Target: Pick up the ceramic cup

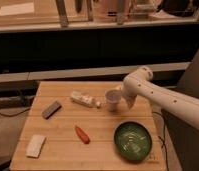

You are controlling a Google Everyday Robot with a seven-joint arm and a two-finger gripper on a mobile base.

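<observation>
Here the cup (112, 99) stands upright on the wooden table (58, 152), towards its far right side, with a white bottle (84, 99) lying just to its left. The arm reaches in from the right and bends down, so the gripper (124, 101) hangs just beside the cup on its right, still well above the table. Its claw is spread wide and holds nothing, probably so it can close around the cup's wall. The cup is not yet lifted. The green bowl (132, 141) sits nearer the front, clear of the reach.
</observation>
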